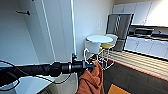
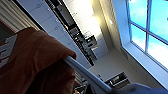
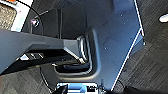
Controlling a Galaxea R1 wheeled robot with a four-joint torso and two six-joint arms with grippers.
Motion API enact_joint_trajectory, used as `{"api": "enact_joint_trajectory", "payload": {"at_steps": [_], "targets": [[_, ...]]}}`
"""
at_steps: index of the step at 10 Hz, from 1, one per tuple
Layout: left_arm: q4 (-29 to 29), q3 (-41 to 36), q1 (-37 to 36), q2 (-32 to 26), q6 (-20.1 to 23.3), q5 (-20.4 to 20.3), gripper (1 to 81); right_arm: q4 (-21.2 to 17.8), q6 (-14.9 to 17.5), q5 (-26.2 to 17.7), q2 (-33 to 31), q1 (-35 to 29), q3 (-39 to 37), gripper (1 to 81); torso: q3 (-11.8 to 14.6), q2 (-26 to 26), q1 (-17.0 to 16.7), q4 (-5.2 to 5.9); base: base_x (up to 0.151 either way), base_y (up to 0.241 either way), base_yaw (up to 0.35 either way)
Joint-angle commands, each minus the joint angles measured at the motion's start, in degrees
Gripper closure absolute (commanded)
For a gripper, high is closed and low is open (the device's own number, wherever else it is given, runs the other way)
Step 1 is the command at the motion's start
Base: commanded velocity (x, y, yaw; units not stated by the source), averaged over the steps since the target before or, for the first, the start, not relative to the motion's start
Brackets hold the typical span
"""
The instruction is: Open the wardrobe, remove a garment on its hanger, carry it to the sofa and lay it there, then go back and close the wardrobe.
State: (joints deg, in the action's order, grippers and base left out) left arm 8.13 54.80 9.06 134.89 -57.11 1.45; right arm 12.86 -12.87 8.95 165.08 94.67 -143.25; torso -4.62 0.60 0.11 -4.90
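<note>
Garment in transit

Left claw [image 1: 94,66] grips the hanger [image 2: 85,73]; the orange garment [image 1: 91,80] hangs at its six o'clock.

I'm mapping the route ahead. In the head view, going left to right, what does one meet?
Left arm → orange garment → round white table → steel refrigerator → white kitchen cabinets.

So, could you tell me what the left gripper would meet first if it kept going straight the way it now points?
Probably the white kitchen cabinets. The left gripper, with the orange garment hanging from it, points toward them, though depth is hard to judge.
</note>
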Motion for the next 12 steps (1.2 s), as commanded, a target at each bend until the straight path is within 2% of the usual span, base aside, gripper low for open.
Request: {"api": "enact_joint_trajectory", "payload": {"at_steps": [1,12], "targets": [[1.62,-1.71,-10.24,0.30,0.16,-5.32,81.1,0.41,0.04,-2.71,-0.78,-1.19,0.18,1.0,0.00,0.00,0.00,0.00,0.000,0.000,-0.213],[2.50,-0.92,-7.70,2.32,0.16,-5.32,81.1,0.41,0.39,-3.24,-0.08,-1.37,-0.18,1.0,0.00,0.00,0.00,0.00,0.000,0.000,-0.213]]}}
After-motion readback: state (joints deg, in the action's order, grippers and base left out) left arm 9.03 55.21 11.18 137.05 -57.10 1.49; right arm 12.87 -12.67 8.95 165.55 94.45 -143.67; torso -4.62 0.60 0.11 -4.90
